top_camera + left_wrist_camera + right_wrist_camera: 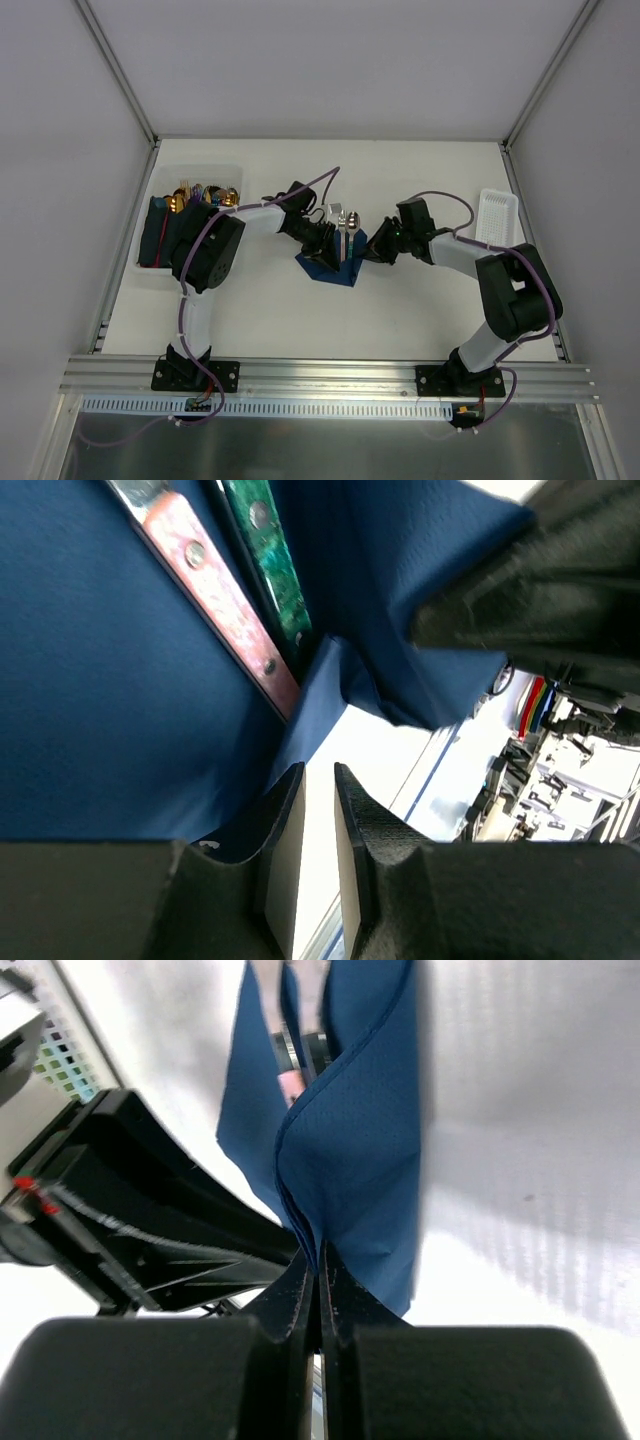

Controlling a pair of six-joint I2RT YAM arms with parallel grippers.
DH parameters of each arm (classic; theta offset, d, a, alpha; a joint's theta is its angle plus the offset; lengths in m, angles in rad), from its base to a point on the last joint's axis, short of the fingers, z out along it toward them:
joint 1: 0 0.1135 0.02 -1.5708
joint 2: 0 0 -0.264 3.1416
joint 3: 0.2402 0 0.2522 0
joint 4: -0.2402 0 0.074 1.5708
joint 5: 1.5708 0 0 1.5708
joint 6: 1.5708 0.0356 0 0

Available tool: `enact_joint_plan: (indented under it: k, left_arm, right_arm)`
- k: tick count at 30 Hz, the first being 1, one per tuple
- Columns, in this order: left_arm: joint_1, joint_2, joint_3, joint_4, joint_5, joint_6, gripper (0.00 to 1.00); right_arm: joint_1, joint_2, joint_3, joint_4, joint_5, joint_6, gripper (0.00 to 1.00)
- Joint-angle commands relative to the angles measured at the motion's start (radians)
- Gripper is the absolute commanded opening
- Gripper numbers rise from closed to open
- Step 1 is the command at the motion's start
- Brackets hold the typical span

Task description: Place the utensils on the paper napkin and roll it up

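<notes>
**Asker:** What does the overhead camera show?

**Describer:** A white bench [400, 320] with two robot arms. The paper napkin [326, 270], dark blue and partly bunched up, lies at the centre of the bench. The utensils [345, 220] poke their silver heads out of it toward 12 o'clock. The left fingers [322, 238] meet the napkin from 10 o'clock and the right fingers [370, 248] from 3 o'clock. A bin [165, 180] holding dark blue rolls [160, 235] sits at 9 o'clock, and a white basket [497, 215] at 2 o'clock.

**Asker:** And the left wrist camera?

**Describer:** The left fingers [288, 805] stand slightly apart. Bare bench shows between them, so they grip nothing. A napkin fold lies just beside one finger, at 8 o'clock. Two riveted handles [220, 600], one looking reddish and one green in this view, rest on the napkin [100, 700] toward 12 o'clock. I judge these fingers are lined up to take that loose edge.

**Asker:** The right wrist camera?

**Describer:** The right fingers [318, 1280] are pinched closed on a raised fold of the napkin [350, 1160]. Lifting that side probably makes a wall, so the utensils cannot slide off as the roll begins.
</notes>
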Motion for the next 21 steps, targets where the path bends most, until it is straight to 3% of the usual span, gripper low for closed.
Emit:
enact_joint_plan:
  k: [1,21]
  left_arm:
    - [0.008,0.018,0.035,-0.003,-0.01,0.019,0.17]
    - [0.012,0.051,0.036,-0.002,-0.022,0.011,0.15]
  right_arm:
    - [0.023,-0.016,0.061,-0.005,-0.003,-0.005,0.0]
    - [0.107,0.143,0.18,0.027,0.014,0.067,0.0]
